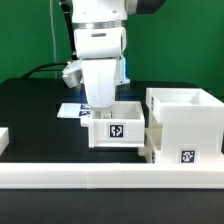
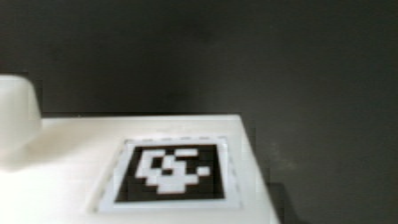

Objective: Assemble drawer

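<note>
A small white open-top drawer tray (image 1: 118,130) with a square tag on its front is held by my gripper over the black table. My white gripper (image 1: 100,103) hangs straight over the tray's rim on the exterior view's left side, its fingertips hidden at or behind the tray wall. The large white open case (image 1: 186,122) stands just beside the tray, on the exterior view's right. In the wrist view a white surface with a black-and-white tag (image 2: 173,172) fills the lower part, very close, and the tray's white knob (image 2: 15,112) shows at the edge. The gap between the fingers does not show.
A long low white rail (image 1: 110,178) runs across the front of the table. The marker board (image 1: 68,109) lies flat behind the gripper. A white piece (image 1: 3,138) pokes in at the exterior view's left edge. Cables trail behind the arm.
</note>
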`<state>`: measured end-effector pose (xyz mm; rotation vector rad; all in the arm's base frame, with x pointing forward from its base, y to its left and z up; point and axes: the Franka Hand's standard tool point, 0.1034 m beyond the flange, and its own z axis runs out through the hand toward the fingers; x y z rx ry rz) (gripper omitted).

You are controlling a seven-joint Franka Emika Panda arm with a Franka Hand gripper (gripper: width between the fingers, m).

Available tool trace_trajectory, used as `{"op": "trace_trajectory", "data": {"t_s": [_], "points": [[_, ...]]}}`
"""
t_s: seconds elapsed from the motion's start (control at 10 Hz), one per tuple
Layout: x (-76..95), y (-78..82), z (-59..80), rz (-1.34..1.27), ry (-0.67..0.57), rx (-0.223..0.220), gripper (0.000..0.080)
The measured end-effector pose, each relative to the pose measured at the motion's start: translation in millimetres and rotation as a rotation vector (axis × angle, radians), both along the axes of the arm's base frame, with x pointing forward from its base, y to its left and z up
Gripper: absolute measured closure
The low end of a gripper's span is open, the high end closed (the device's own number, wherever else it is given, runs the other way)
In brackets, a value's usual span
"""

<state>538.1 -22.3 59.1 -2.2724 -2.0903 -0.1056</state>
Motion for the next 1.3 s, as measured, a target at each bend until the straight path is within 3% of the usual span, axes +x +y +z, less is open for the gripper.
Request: {"op": "trace_trajectory", "data": {"t_s": [0.5,1.0,1.3], "points": [[10.7,11.4,2.3,0.036,-0.011,-0.008,0.0755],[8.5,8.8,-0.6,0.032,-0.005,-0.008,0.0755],[6.4,15.6,-4.2,0.067,0.002,-0.018,0.0755]]}}
